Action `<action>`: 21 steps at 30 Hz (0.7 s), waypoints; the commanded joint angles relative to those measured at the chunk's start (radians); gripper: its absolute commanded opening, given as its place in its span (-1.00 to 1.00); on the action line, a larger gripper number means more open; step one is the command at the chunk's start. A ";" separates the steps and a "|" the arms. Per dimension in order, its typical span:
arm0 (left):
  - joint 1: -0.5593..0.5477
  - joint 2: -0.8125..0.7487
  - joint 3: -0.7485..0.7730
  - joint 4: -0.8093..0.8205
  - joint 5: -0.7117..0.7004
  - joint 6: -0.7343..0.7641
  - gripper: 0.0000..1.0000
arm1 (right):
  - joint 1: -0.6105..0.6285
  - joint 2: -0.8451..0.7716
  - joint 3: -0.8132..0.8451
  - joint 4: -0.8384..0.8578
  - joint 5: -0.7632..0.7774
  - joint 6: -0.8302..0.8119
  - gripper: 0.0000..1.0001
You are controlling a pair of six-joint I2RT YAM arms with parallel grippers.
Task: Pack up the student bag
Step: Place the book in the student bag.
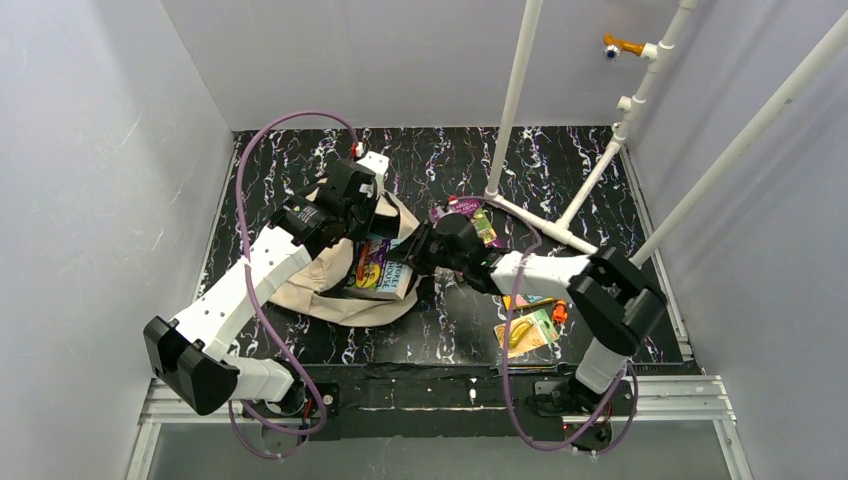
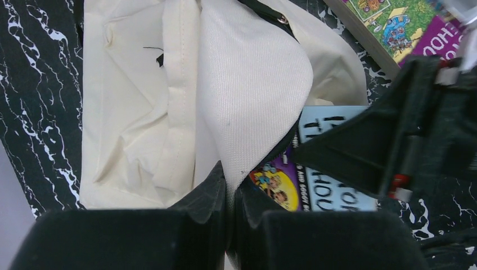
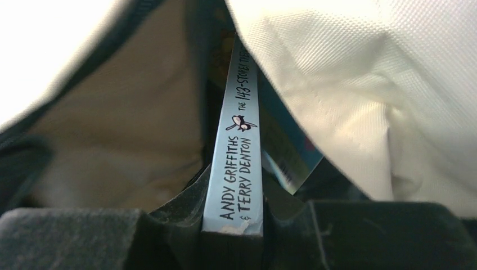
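Note:
The beige student bag (image 1: 330, 290) lies at the table's centre left, its mouth facing right. My left gripper (image 1: 372, 212) is shut on the bag's upper flap (image 2: 253, 84) and holds the mouth open. My right gripper (image 1: 415, 262) is shut on a light-blue book (image 1: 383, 272), gripping its spine (image 3: 239, 169), which reads "Andy Griffiths & Terry Denton". The book sits partly inside the bag's mouth, under the lifted flap (image 3: 360, 90). Its purple and blue cover (image 2: 292, 185) shows in the left wrist view beside the right gripper's black body (image 2: 394, 146).
A purple and green book (image 1: 470, 215) lies just right of the bag, also visible in the left wrist view (image 2: 399, 25). An orange and yellow packet (image 1: 527, 325) lies front right. A white pipe frame (image 1: 540, 220) stands behind the right arm.

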 commanded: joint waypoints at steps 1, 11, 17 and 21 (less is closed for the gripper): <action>-0.001 0.001 0.069 0.001 0.061 0.004 -1.00 | 0.044 0.084 0.092 0.249 0.205 -0.015 -0.97; 0.006 0.007 0.085 -0.021 0.048 -0.011 -1.00 | 0.059 0.432 0.249 0.614 0.291 -0.106 -0.57; 0.011 -0.033 0.026 -0.016 0.090 -0.013 -1.00 | 0.077 0.551 0.362 0.573 0.156 -0.175 -0.02; 0.022 -0.053 -0.023 -0.016 0.018 -0.043 -1.00 | 0.061 0.464 0.332 0.261 0.159 -0.269 0.46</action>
